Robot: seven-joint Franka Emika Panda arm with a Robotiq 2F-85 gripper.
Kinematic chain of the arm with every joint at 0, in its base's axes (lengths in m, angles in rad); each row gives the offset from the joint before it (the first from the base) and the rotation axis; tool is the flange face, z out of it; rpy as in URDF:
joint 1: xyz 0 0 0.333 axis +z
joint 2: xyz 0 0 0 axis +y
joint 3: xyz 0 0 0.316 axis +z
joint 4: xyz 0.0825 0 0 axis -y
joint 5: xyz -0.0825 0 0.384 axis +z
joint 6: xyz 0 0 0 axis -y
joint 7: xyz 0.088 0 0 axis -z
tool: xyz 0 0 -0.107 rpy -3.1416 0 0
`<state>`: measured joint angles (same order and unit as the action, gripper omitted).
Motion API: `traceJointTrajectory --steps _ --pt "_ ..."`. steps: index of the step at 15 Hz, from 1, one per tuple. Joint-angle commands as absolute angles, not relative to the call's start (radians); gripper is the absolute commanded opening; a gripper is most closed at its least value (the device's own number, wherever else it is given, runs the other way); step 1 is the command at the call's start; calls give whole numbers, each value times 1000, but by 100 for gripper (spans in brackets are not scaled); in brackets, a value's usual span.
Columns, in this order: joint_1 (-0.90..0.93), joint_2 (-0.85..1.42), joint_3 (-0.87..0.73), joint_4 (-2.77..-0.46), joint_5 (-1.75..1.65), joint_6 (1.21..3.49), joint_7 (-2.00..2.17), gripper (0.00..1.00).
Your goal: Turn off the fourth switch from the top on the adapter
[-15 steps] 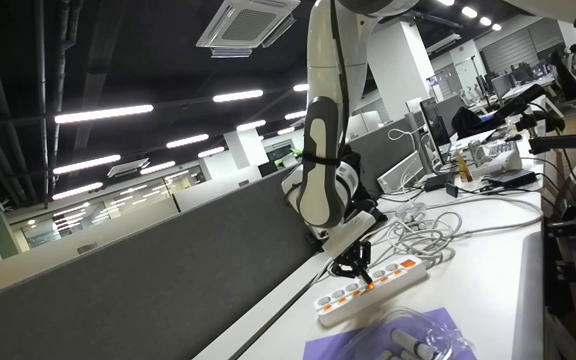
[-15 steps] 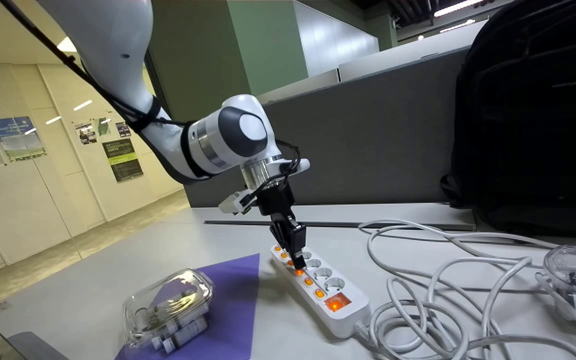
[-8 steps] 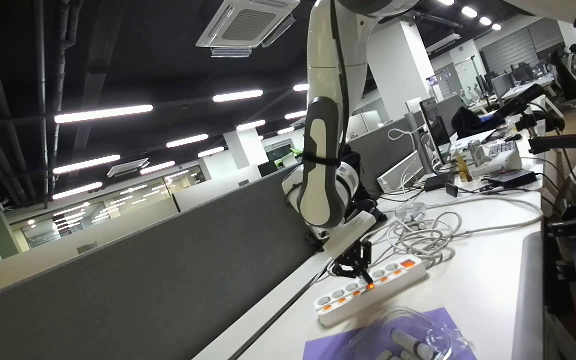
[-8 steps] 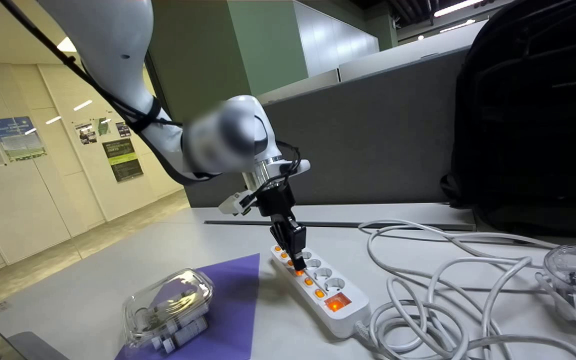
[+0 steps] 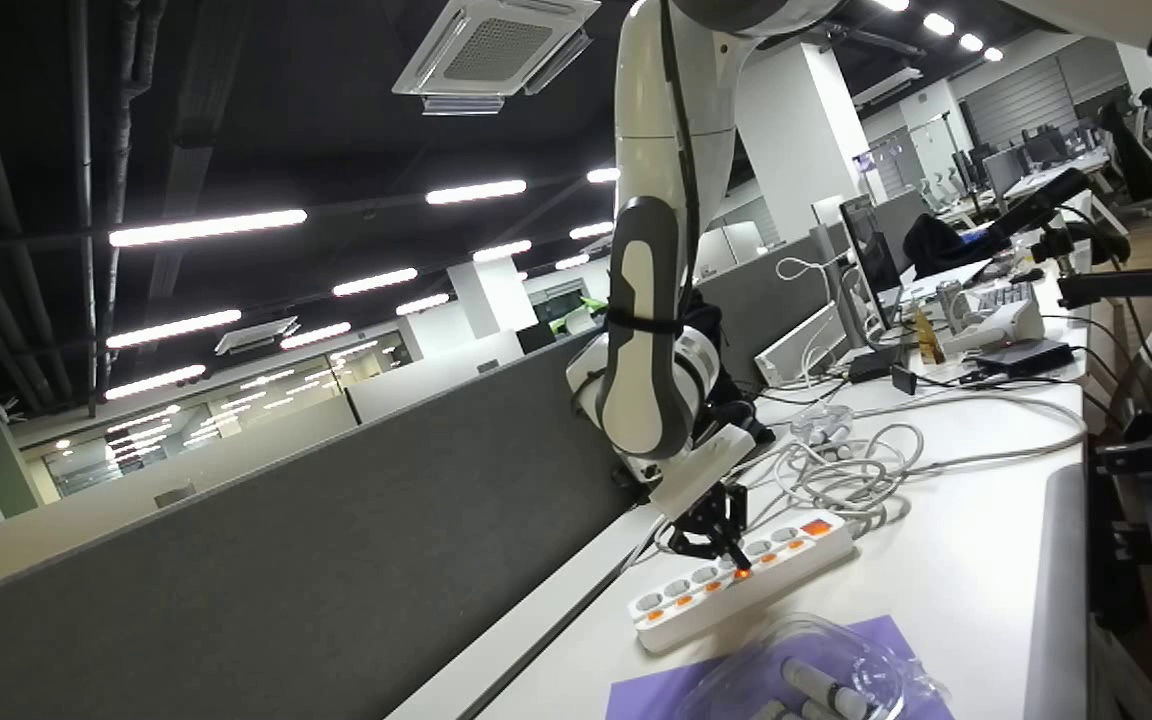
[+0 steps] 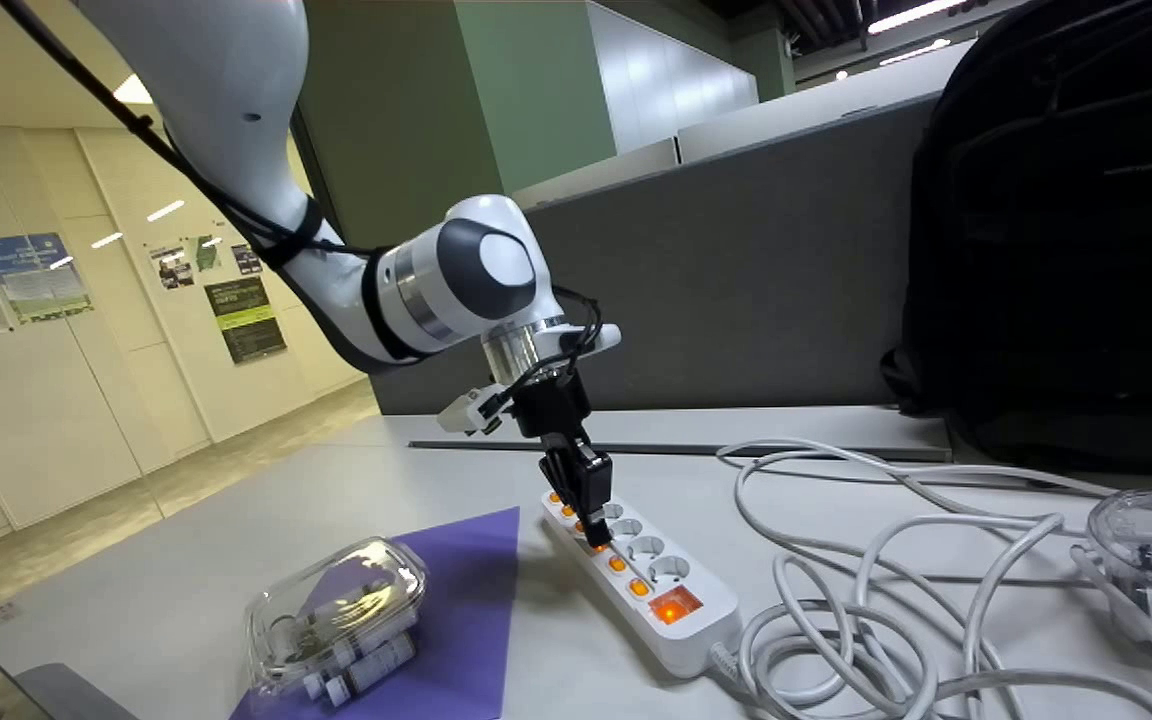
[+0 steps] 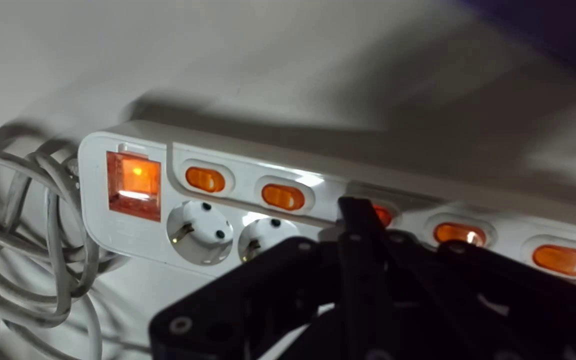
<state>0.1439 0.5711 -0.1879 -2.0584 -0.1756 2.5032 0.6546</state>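
The adapter is a long white power strip point(image 5: 786, 577) lying on the desk, also seen in an exterior view point(image 6: 711, 610) and in the wrist view point(image 7: 133, 235). A large orange switch point(image 7: 135, 182) glows at its cord end; a row of small orange switches follows. My gripper point(image 7: 360, 205) is shut with nothing visible between its fingers. Its tip is over the third small switch point(image 7: 383, 215) from the cord end and covers most of it. In both exterior views the gripper's tip point(image 5: 743, 565) point(image 6: 598, 540) is down at this switch; whether it presses it cannot be told.
Tangled white cables point(image 6: 836, 620) lie beside the cord end. A purple sheet point(image 6: 476, 590) with a clear plastic box point(image 6: 336, 610) of small bottles lies on the strip's other side. A grey partition point(image 6: 736, 270) stands behind the desk, with a black backpack point(image 6: 1066, 250) against it.
My gripper has sunk very slightly onto the switch and shifted a little toward the cord end; its tip covers more of the switch. The strip has not moved.
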Motion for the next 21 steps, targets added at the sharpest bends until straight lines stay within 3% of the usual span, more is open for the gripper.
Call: traceJointTrajectory --steps 1,13,21 --pt "144 577 -186 -2057 -158 2481 647 0" --pt "108 649 -171 -2038 -79 2454 644 0" --pt "-125 694 -16 -2005 223 2414 176 0"
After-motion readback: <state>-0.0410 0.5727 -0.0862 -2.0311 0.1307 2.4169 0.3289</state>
